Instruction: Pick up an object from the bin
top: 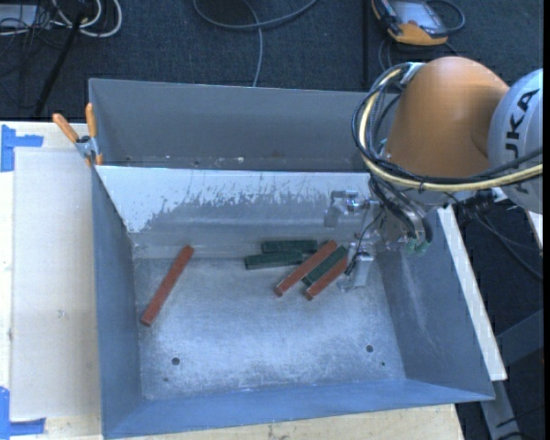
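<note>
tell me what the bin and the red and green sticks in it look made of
The bin looks like grey sheet metal with a dull finish: folded walls, pale scratch streaks on the back wall. The red-brown stick at the left and the dark green sticks mid-bin are flat, matte, evenly coloured bars, maybe painted wood or plastic; I can't tell which.

Legible marks: one entry, on the robot arm.

Dark capital letters stand on the pale grey arm link (524,117) at the right of the camera view, just beside the orange cover (440,108). The run reads "UKA" and follows the link's curve at a tilt. The "K" and "A" are plain. The letter before them sits at the edge of the cover and is read as "U" with less certainty. Whatever precedes it is hidden behind the cover. No other lettering, number or sign can be read.
</note>
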### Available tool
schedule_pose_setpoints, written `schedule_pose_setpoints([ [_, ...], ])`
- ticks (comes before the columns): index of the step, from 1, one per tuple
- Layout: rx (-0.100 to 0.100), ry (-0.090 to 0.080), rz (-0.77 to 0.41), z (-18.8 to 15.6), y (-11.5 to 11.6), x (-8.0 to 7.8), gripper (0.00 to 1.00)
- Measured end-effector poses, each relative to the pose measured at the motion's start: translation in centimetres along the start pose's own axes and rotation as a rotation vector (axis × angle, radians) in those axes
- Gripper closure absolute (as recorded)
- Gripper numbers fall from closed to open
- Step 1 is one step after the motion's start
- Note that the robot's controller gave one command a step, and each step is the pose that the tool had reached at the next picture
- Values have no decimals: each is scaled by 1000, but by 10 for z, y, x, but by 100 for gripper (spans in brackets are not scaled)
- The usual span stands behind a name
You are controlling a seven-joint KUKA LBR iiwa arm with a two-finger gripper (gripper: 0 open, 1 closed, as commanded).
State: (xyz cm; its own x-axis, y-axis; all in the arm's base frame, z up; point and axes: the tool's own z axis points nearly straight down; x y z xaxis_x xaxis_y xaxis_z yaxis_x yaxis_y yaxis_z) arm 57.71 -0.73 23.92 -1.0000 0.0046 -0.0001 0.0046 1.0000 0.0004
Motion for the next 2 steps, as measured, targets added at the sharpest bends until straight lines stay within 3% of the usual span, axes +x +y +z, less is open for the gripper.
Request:
schedule_pose_setpoints([
  [1,-1,7,-232,140,5,-41,0],
  [2,0,-2,-454,169,2,-35,0],
])
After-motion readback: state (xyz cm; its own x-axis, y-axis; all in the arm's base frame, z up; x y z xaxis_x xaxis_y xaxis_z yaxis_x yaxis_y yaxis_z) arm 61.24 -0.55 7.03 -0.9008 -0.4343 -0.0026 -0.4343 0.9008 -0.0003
